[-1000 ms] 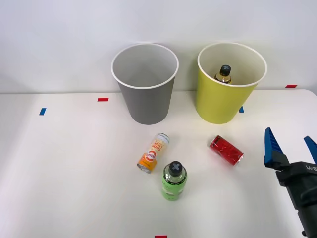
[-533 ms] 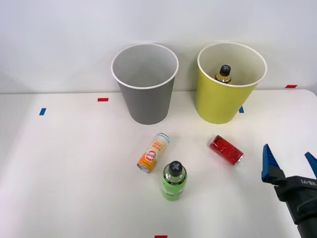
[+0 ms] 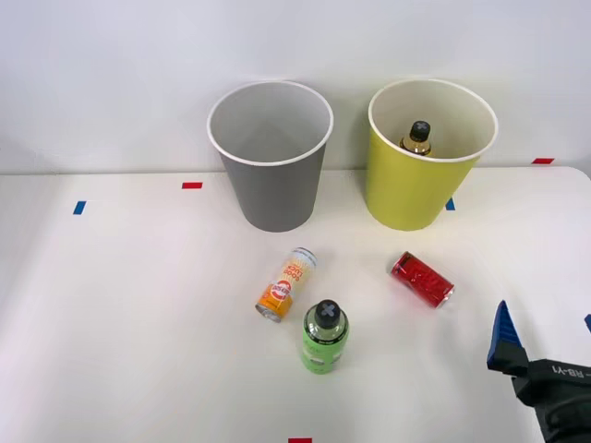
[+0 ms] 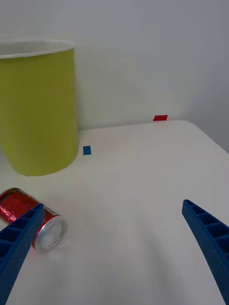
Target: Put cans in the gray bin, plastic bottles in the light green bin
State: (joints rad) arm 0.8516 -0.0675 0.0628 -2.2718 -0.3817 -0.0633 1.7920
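Risk centres on the red can, lying on its side on the worktop, near the light green bin on the robot's side and apart from its wall. Right gripper well above the worktop, near its edge, further from that bin than the can, jaws spread wide and holding nothing; in the wrist view, one finger beside the can's silver end, the other well apart.

Likely fault: a round, slick cylinder on its side, prone to rolling or skidding if one finger touches first; a push toward the light green bin would jam it against the wall. A grip along the length instead of across could squirt it out.

Second hazard: wrong bin. Gray bin beside the light green bin, further from the gripper, so a lazy drop would end in the nearer one, where a black-capped bottle already sits.

Orange-and-white can and green bottle close together, on the robot's side of the gray bin; a sweep past could knock the upright bottle over.
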